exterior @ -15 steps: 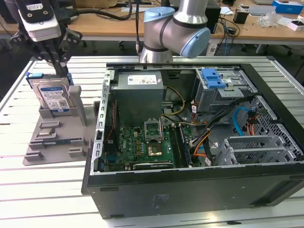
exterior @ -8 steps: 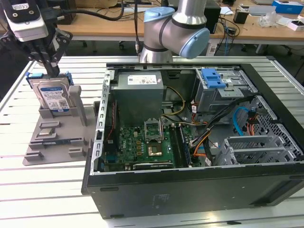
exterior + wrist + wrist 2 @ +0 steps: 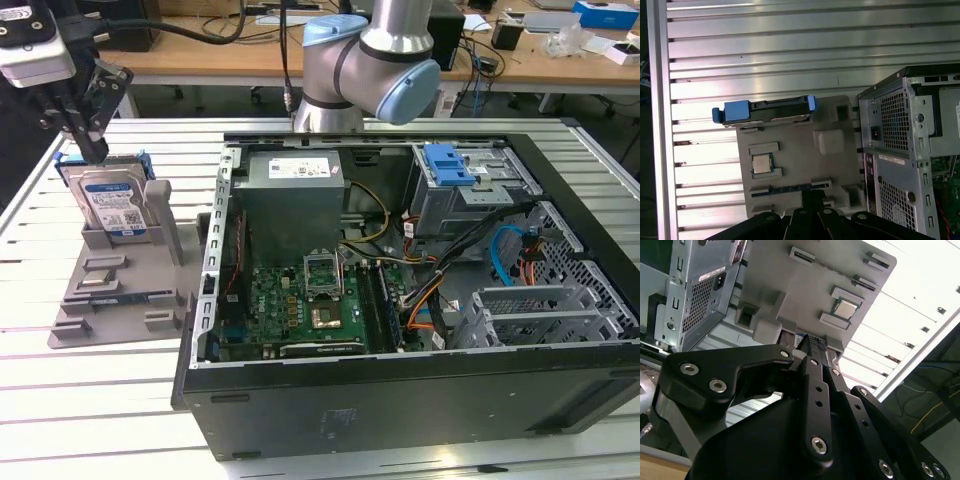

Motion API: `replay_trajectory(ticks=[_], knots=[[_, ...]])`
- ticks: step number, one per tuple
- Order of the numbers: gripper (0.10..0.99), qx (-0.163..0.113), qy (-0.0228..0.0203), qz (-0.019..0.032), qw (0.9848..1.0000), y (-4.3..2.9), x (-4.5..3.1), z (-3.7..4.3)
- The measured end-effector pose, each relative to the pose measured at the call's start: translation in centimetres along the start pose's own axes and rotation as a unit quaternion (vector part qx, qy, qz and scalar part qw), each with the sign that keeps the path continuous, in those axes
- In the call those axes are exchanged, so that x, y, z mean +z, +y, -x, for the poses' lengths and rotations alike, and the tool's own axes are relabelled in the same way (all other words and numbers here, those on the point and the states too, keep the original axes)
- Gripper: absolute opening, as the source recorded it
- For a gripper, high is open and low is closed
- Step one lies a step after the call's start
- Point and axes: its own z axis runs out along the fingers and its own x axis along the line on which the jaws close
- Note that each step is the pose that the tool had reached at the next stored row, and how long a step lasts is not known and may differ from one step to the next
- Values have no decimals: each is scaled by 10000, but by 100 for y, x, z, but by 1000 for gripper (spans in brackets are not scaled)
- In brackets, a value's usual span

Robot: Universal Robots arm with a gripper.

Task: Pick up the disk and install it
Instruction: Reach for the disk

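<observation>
The disk (image 3: 115, 205) stands on edge in a grey holder (image 3: 120, 290) on the exterior view's left, its white-and-blue label facing out and its blue rails at the sides. My gripper (image 3: 96, 152) hangs over the disk's upper corner with its black fingers drawn together to a point and nothing seen between them. In the first wrist view the disk (image 3: 767, 107) appears edge-on at one end of the holder (image 3: 835, 165), apart from the gripper (image 3: 812, 197). In the second wrist view the gripper (image 3: 815, 345) covers the holder's (image 3: 805, 290) end.
An open computer case (image 3: 400, 400) lies on the slatted table beside the holder, with a grey power supply (image 3: 295, 200), a motherboard and a drive cage with a blue latch (image 3: 447, 165). A processor chip (image 3: 760, 163) lies in the holder. The arm's base (image 3: 370, 60) stands behind the case.
</observation>
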Motion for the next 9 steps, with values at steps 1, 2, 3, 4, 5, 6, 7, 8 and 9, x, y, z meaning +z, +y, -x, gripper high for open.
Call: replay_trajectory(ticks=[1, 2, 3, 4, 5, 6, 7, 8, 9], knots=[[106, 0, 0, 0, 10000, -1, 0, -17], [106, 0, 0, 0, 10000, -3, -1, -38], [106, 0, 0, 0, 10000, -4, -1, -53], [106, 0, 0, 0, 10000, -6, -1, -76], [106, 0, 0, 0, 10000, -7, -2, -88], [106, 0, 0, 0, 10000, -9, -3, -113], [106, 0, 0, 0, 10000, -10, -3, -133], [106, 0, 0, 0, 10000, -12, -4, -163], [106, -1, 0, 0, 10000, -14, -4, -178]])
